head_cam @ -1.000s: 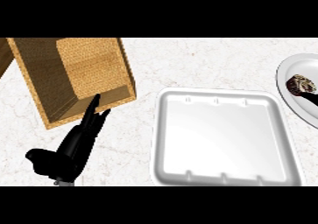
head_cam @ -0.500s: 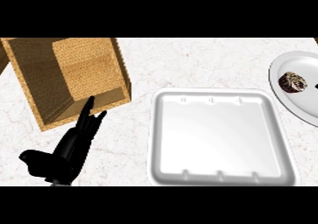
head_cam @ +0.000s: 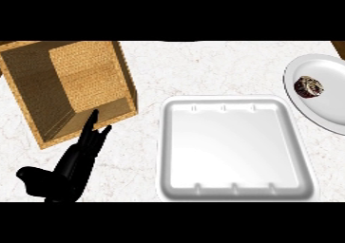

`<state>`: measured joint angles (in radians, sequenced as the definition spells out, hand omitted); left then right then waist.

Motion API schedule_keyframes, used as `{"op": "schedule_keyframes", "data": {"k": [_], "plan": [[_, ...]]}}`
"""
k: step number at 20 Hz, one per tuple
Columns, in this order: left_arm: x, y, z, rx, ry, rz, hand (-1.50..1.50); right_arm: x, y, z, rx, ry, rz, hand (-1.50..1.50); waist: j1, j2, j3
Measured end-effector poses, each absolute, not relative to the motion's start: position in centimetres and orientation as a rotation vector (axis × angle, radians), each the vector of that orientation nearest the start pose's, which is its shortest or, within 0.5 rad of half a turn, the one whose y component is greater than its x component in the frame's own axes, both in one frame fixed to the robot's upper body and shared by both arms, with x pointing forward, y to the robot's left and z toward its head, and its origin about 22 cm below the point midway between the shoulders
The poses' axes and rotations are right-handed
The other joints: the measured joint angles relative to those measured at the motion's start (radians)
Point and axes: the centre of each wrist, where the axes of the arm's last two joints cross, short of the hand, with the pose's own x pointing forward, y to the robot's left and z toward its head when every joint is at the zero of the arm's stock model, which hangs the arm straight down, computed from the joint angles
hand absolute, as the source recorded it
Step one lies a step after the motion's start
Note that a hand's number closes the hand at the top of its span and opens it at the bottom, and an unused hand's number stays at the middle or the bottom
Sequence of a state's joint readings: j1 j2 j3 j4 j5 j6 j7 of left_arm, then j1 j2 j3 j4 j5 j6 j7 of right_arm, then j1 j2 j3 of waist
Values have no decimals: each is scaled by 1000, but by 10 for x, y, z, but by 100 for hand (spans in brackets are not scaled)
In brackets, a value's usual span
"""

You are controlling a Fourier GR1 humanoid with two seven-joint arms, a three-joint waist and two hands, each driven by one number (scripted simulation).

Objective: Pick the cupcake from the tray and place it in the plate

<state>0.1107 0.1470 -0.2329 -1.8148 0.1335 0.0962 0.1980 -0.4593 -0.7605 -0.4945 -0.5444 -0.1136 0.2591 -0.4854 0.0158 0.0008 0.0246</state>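
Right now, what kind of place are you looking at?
Probably a kitchen counter: a pale marbled top, a white tray, and a cupcake on a white plate, like somewhere food gets served.

Item count: five kinds, one of each.
1 white tray [head_cam: 234, 142] near centre, 1 white plate [head_cam: 332, 105] far right, 1 cupcake [head_cam: 309, 86] on that plate, 1 wooden box [head_cam: 83, 71] far left, 1 black left hand [head_cam: 70, 168] near left.
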Motion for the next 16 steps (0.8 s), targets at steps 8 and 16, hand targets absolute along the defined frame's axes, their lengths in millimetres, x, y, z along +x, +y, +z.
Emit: {"op": "schedule_keyframes", "data": {"k": [8,16], "plan": [[205,214,33,-110,-1463,-75,0,227,-567,58,-465,-1673,45,-150,-8,-5,-2],[206,215,31,-99,-1469,-72,0,196,-581,47,-520,-1602,109,-150,-14,-12,-3]]}}
